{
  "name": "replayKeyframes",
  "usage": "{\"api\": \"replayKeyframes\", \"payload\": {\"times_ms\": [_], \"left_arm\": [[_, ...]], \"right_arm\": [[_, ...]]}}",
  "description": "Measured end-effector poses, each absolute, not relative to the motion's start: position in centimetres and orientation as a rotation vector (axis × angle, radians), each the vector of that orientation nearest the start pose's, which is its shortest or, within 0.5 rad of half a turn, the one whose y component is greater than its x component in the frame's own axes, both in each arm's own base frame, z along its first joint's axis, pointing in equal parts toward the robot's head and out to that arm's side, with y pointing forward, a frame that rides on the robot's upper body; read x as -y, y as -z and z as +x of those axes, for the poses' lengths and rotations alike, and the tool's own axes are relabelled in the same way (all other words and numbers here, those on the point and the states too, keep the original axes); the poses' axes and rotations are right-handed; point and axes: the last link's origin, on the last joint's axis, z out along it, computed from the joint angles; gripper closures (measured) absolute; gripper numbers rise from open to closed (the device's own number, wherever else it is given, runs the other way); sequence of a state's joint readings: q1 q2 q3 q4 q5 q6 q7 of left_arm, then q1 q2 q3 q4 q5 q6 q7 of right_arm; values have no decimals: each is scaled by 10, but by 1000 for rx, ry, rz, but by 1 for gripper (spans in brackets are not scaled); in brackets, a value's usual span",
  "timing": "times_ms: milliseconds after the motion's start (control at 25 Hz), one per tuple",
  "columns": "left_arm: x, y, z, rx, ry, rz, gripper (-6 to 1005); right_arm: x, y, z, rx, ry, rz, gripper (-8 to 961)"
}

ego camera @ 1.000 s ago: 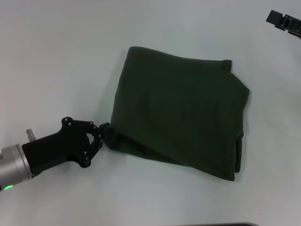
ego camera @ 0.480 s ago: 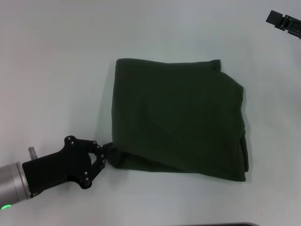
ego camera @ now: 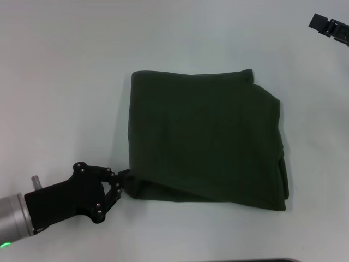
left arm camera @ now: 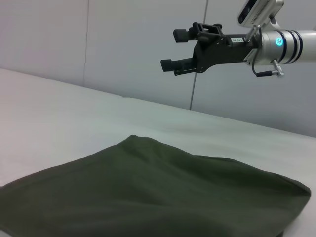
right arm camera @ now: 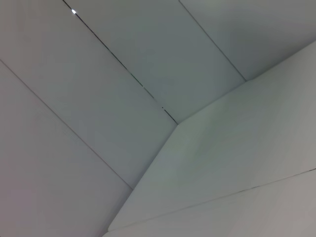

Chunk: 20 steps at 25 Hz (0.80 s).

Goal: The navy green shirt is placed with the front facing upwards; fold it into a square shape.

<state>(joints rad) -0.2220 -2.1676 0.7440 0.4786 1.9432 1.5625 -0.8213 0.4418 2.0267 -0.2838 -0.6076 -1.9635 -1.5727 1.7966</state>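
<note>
Surface: pale table (ego camera: 65,71), grey wall panels behind.
Shirt: the navy green shirt (ego camera: 204,139) lies mid-table, folded to a rough square with its plain side up.
Left gripper: my left gripper (ego camera: 121,183) is pinched shut on the shirt's near-left corner.
Change: over the last second I've dragged that corner toward me, and the left edge now runs straight.
Meaning: I judge the fold nearly finished; release comes next.
Right gripper: right gripper (ego camera: 330,27) is parked far right, fingers apart, empty.
</note>
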Motion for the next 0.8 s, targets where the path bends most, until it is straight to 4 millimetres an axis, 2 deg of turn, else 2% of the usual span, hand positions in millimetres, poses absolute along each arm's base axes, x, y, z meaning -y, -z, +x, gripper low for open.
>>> {"api": "replayKeyframes", "payload": {"times_ms": [360,680,800], "left_arm": [[-214,60,-322,550,746,-2646,961],[-215,55,-325,562,752,-2617,623],[-214,52,-326,571,740,-2625,559]], "right_arm": [[-317,-68,323,-1327,-1090,-2093,45],[-318,-69,324,-1324,-1091,-2087,45],[-318,-70,324,-1323,-1091,-2085,45]]}}
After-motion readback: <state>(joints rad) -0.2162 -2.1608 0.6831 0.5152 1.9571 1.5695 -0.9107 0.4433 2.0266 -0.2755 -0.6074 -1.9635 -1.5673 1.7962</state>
